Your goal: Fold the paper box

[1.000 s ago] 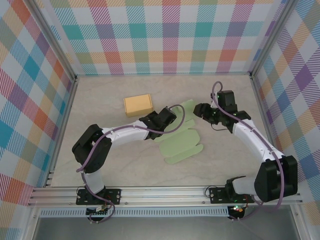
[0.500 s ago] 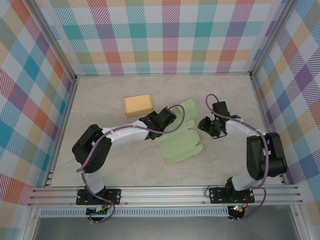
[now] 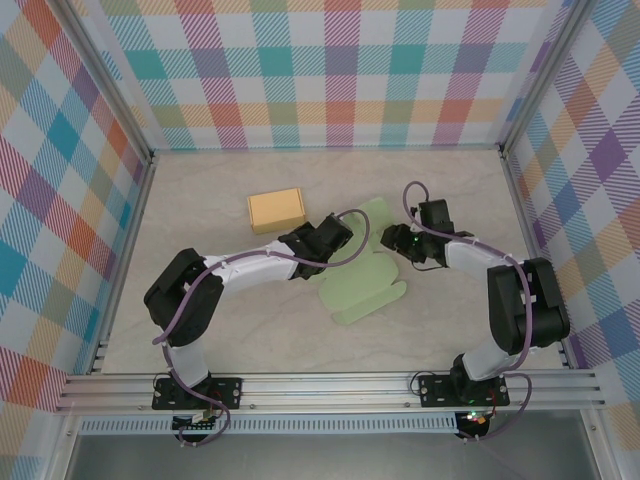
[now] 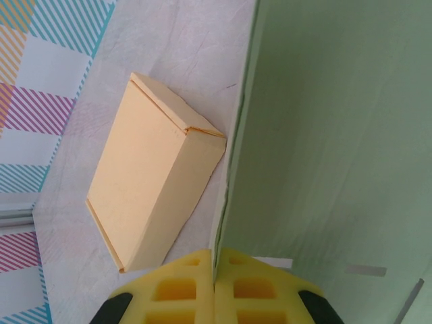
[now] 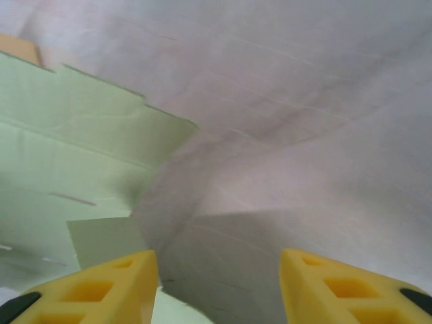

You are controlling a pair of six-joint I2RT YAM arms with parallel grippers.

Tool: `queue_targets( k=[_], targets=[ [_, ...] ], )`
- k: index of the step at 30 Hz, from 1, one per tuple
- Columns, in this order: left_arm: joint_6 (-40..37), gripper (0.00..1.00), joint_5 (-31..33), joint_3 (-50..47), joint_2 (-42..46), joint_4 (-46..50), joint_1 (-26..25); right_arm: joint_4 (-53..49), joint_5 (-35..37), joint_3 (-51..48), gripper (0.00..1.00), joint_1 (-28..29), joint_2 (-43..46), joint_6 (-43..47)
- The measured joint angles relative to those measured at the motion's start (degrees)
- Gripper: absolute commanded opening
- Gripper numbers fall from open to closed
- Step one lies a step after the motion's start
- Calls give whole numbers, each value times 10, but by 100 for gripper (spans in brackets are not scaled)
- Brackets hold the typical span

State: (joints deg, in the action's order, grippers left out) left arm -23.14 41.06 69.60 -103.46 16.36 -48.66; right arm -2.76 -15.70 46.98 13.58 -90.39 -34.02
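1. The green paper box blank (image 3: 365,285) looks like thin, light card. It should bend readily at its creases and slide easily, so take it by an edge or flap.
2. It lies mid-tabletop (image 3: 200,200), just beside a folded orange box (image 3: 276,209).
3. Your left pincer (image 4: 214,287) is pressed together on the blank's left edge.
4. Your right pincer (image 5: 216,270) stands spread at the blank's right-hand flaps, gripping nothing.

The paper box (image 4: 337,135) is thin pale-green card, matt and smooth, with faint score lines. The tan box (image 4: 152,182) is matt card too. The table (image 5: 304,101) looks like a smooth, dull, marbled sheet. The rail (image 3: 330,385) is brushed metal. The right gripper (image 5: 217,260) has yellow moulded-plastic fingers (image 5: 337,283).
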Motion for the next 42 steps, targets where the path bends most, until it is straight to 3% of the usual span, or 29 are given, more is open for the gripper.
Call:
queue_targets(
  k=[9, 30, 34, 42],
  targets=[
    [8, 0, -7, 9, -8, 0, 0, 43, -38, -2, 51, 16, -10, 0],
    [23, 0, 0, 19, -20, -2, -3, 47, -38, -2, 47, 56, -72, -5],
    [-3, 0, 5, 13, -20, -21, -4, 25, -22, 3, 49, 56, -57, -2],
    [-115, 0, 67, -35, -25, -131, -5, -47, 0, 28, 51, 23, 54, 22]
  ],
)
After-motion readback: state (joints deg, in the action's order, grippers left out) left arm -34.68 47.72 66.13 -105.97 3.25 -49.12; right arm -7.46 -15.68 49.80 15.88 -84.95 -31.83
